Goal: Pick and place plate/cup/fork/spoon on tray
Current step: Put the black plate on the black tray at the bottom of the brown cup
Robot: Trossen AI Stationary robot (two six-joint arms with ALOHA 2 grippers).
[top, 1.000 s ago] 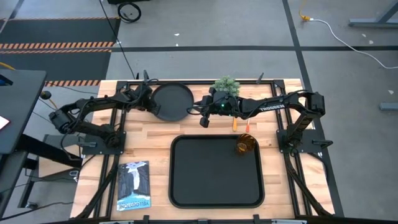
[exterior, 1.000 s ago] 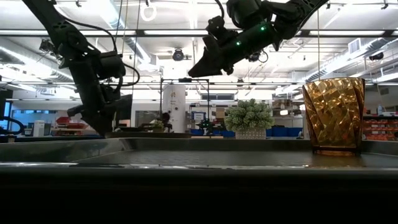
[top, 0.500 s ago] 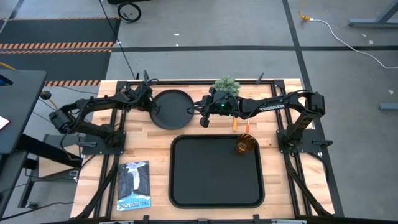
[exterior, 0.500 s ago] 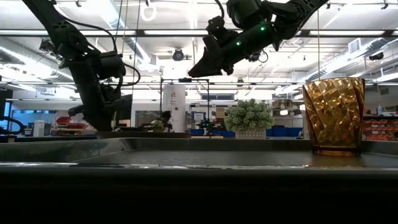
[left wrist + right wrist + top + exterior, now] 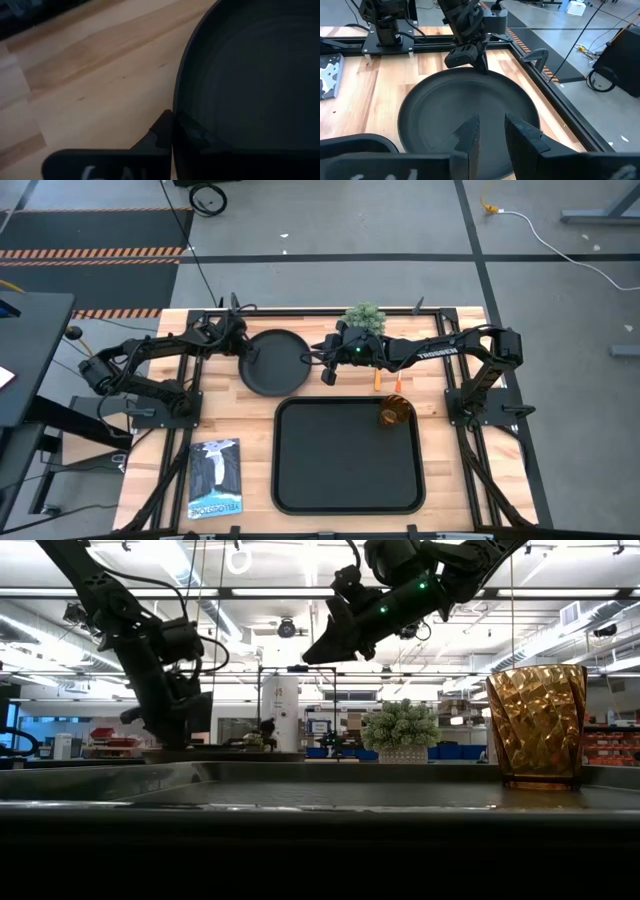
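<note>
Plate (image 5: 274, 362) dragged nearer tray (image 5: 347, 456), rim pinched by left end effector (image 5: 243, 352), right end effector (image 5: 327, 375) slightly parted, empty.

Tabletop (image 5: 240, 415): pale wood planks, visible grain, smooth satin finish. Plate (image 5: 275, 361): matt black, smooth, faint sheen inside raised rim. Tray (image 5: 348, 493): black, matt, finely textured floor in low view. Cup (image 5: 536, 726): translucent amber glass, faceted diamond pattern, glossy. Left gripper (image 5: 241, 347): dark matt plastic. Booklet (image 5: 215, 477): glossy printed paper.
</note>
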